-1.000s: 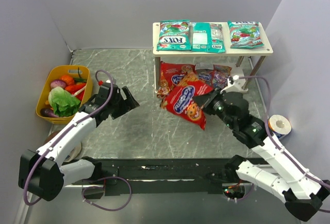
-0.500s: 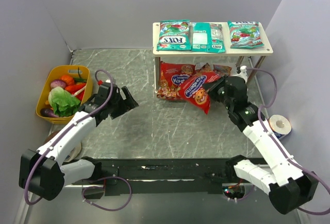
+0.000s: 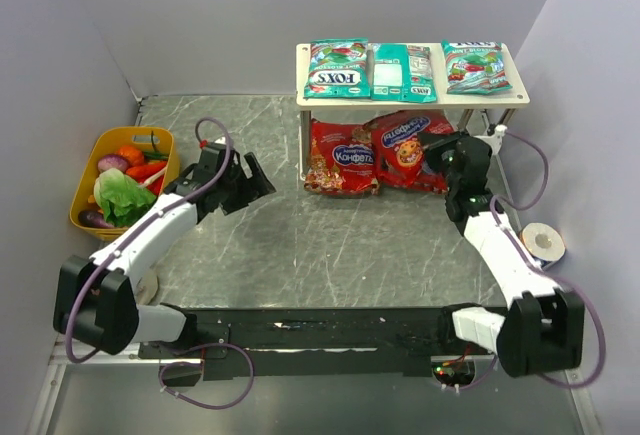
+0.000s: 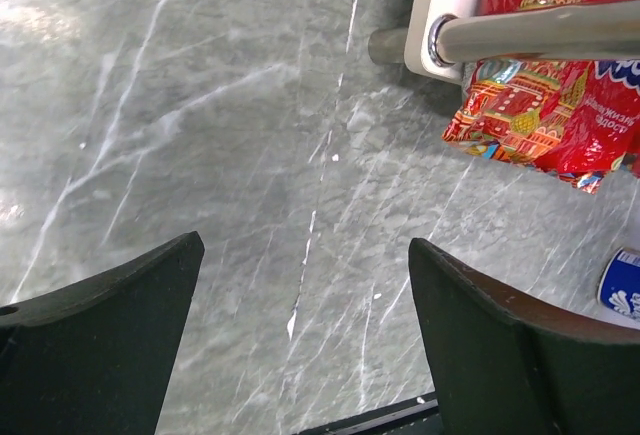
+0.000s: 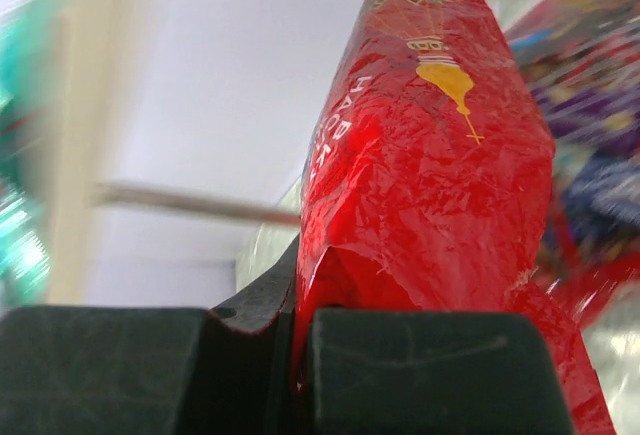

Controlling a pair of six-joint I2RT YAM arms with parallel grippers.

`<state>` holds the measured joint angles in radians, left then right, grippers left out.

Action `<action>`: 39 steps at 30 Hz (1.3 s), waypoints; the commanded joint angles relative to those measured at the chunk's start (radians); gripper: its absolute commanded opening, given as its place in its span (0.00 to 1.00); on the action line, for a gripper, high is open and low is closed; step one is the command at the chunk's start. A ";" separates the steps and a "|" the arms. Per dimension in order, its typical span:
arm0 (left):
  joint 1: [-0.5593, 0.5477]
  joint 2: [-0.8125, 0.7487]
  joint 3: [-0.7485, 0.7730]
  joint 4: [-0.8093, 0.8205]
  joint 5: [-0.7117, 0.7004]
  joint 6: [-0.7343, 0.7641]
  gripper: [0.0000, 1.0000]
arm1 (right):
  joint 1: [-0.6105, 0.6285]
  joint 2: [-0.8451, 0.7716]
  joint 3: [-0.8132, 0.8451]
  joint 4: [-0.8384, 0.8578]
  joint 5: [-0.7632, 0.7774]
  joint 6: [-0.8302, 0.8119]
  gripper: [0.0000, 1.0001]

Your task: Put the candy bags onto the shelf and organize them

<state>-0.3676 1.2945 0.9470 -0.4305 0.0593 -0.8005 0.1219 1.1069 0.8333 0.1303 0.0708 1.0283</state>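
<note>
Red glossy plastic candy bag (image 5: 430, 175), clamped in the right end effector (image 5: 300, 325), pokes ahead of it into the lower tier of the pale wood-grain shelf (image 3: 302, 75); a flat slide beside the neighbouring red bag (image 3: 340, 155) should seat it. Left end effector (image 4: 300, 285) gapes empty.

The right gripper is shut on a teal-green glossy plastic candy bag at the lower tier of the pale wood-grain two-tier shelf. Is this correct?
No, the colour is wrong: the right gripper is shut on a red glossy plastic candy bag, at the lower tier of the pale wood-grain two-tier shelf. The right wrist view shows it.
</note>
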 commanded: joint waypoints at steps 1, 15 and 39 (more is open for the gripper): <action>0.007 0.043 0.050 0.058 0.068 0.049 0.90 | -0.053 0.070 -0.040 0.448 0.018 0.093 0.00; 0.041 0.114 0.064 0.133 0.169 0.155 0.90 | -0.148 0.195 -0.059 0.749 0.044 0.108 0.00; 0.084 0.144 0.061 0.150 0.211 0.146 0.90 | -0.252 0.320 -0.123 0.145 0.273 0.321 0.02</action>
<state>-0.2893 1.4319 0.9710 -0.3103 0.2501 -0.6655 -0.1219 1.4303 0.6464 0.5407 0.2245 1.2873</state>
